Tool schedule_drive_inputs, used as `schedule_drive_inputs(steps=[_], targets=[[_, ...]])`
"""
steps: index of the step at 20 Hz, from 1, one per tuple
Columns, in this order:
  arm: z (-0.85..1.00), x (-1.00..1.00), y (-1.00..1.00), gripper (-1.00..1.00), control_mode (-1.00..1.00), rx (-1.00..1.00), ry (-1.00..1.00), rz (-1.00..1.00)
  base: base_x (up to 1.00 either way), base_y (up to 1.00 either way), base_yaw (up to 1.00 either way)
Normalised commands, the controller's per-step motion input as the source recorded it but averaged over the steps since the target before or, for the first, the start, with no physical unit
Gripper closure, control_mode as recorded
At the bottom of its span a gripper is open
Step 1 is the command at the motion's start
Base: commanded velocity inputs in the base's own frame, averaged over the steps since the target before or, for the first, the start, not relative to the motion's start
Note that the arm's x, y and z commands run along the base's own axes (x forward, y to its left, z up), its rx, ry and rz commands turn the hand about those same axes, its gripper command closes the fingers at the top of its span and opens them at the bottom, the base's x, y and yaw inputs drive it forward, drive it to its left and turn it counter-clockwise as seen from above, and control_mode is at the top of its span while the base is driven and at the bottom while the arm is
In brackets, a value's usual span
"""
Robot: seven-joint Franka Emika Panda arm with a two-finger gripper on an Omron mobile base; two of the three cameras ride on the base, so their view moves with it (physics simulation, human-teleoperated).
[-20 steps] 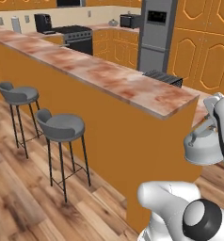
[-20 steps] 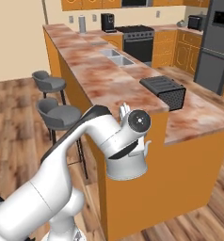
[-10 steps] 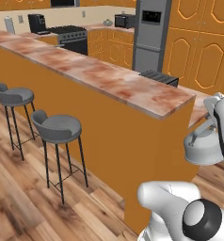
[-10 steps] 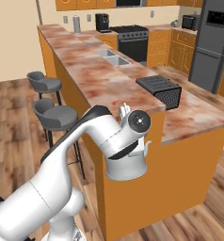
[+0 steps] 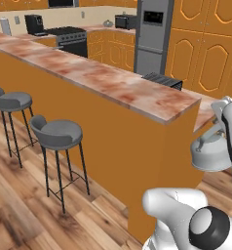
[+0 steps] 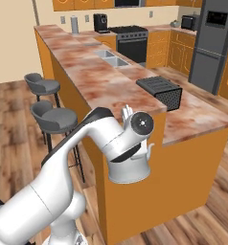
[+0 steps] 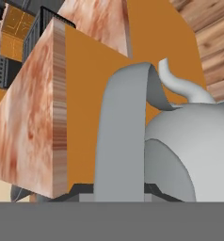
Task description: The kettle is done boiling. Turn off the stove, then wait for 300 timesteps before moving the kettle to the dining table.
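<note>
The pincer (image 7: 118, 190) is pinching the slanted flat handle of the squat, dome-shaped silver-grey metal kettle (image 6: 129, 167), which hangs just below it, off the wooden plank floor (image 5: 25, 215). In the hand view the handle runs up from between the fingertips, with the kettle's rounded body (image 7: 194, 150) to the right and its curved spout beyond. Just ahead of the pincer stands the end of the long, tall orange-sided dining table with a reddish-brown and white marbled stone tabletop (image 6: 94, 79); the kettle hangs beside the table's orange end wall, below the level of the top and apart from it. A dark ribbed box-shaped appliance (image 6: 160, 91) sits on the lower counter behind that tabletop, above and beyond the pincer. Two grey bar stools (image 5: 57, 134) stand along the table's side, well apart from the pincer. The black range with its dark cooktop (image 6: 130, 40) lies far beyond, against the back wall.
</note>
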Motion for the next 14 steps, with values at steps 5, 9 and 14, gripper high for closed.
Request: schedule_drive_inputs(steps=[5, 9, 14], targets=[[0.00, 0.00, 0.00, 1.00, 1.00, 0.00, 0.00, 0.00, 0.00, 0.00, 0.00], [0.04, 0.00, 0.00, 1.00, -1.00, 0.00, -0.01, -0.02, 0.00, 0.00, 0.00], [0.13, 0.00, 0.00, 1.00, -1.00, 0.00, 0.00, -0.06, 0.00, 0.00, 0.00]])
